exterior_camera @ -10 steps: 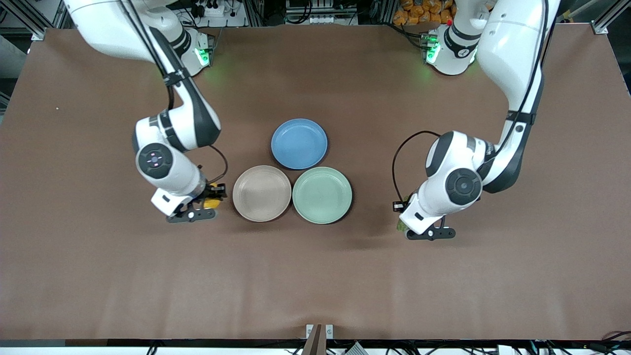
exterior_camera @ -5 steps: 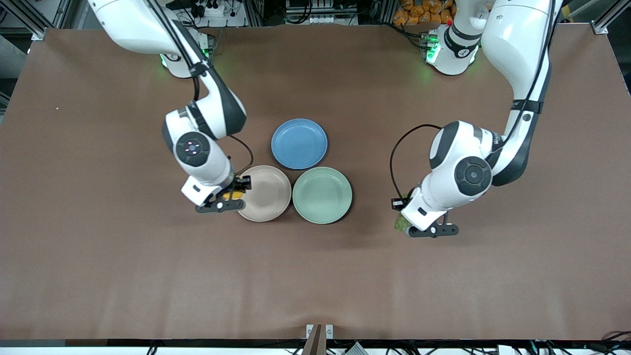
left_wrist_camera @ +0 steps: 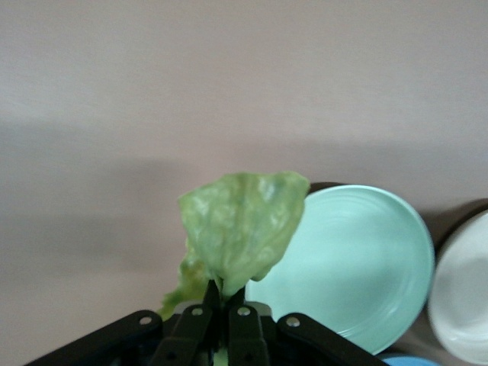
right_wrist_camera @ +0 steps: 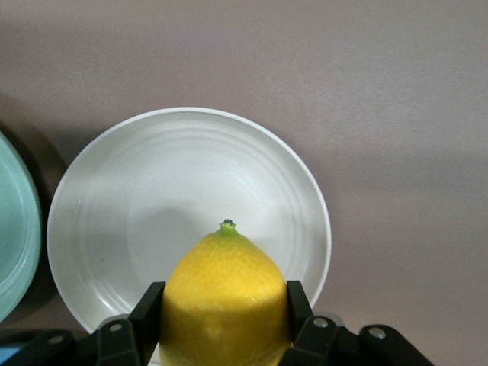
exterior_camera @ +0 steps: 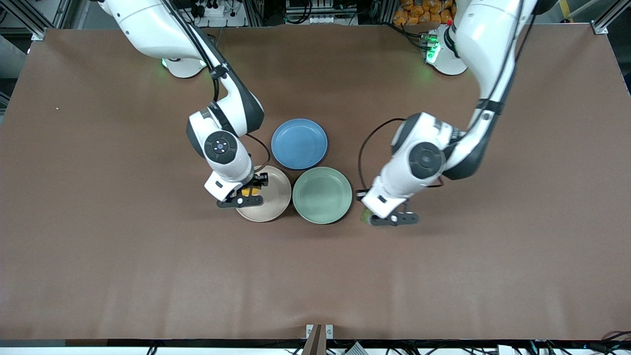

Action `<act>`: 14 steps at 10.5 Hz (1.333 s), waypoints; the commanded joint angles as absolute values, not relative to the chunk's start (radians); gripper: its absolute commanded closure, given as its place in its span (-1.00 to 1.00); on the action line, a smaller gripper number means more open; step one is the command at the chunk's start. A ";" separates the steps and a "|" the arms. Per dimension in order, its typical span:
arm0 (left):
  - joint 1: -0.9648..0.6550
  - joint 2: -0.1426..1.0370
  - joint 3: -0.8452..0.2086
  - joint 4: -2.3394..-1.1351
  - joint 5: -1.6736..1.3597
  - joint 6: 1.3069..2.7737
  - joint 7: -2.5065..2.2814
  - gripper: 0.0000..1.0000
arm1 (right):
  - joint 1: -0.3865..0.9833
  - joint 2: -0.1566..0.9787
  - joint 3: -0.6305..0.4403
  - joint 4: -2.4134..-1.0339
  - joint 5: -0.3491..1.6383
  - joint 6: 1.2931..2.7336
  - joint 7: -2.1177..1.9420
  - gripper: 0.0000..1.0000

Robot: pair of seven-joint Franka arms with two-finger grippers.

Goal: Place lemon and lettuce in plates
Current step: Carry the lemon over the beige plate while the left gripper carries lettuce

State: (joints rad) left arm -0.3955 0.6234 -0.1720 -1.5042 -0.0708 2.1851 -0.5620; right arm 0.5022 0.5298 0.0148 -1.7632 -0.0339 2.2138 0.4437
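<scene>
On the table (exterior_camera: 98, 246), a first plate (exterior_camera: 273, 199) toward the right arm's end and a second plate (exterior_camera: 322, 195) toward the left arm's end are set side by side, touching. A third plate (exterior_camera: 298, 143) is set at twelve o'clock of their meeting point. The lemon (exterior_camera: 245, 191) is held by the right gripper (exterior_camera: 246, 193) over the first plate's nine-o'clock part, and the lettuce (exterior_camera: 366, 215) by the left gripper (exterior_camera: 373, 215) over the table, at four o'clock of the second plate.

I see a big table with a flat brown cloth top (exterior_camera: 148, 276). At its top edge there are silver metal frame bars (exterior_camera: 602, 25), black cables (exterior_camera: 212, 9) and a pile of small orange things (exterior_camera: 419, 11).
</scene>
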 commanded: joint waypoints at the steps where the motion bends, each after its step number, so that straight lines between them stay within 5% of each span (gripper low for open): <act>1: -0.448 0.649 -0.163 -1.483 -0.087 2.250 -0.672 1.00 | 0.528 0.583 0.006 -1.733 -0.034 2.252 0.479 0.26; 6: -0.518 0.664 -0.160 -1.485 -0.086 2.354 -0.825 1.00 | 0.532 0.641 0.006 -1.698 -0.048 2.269 0.529 -0.07; 8: -0.523 0.658 -0.167 -1.483 -0.089 2.359 -0.885 1.00 | 0.529 0.646 0.005 -1.687 -0.046 2.266 0.528 -0.46; 9: -0.535 0.650 -0.167 -1.471 -0.090 2.361 -0.947 1.00 | 0.529 0.643 0.003 -1.686 -0.049 2.263 0.526 -0.99; 14: -0.529 0.586 -0.189 -1.460 -0.183 2.353 -1.028 1.00 | 0.492 0.627 -0.003 -1.642 -0.049 2.226 0.505 -1.00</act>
State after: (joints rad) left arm -0.5298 0.6143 -0.1885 -1.4472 -0.1440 2.3626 -1.0080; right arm 0.5157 0.6309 -0.0044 -1.6791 -0.0368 2.2657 0.5031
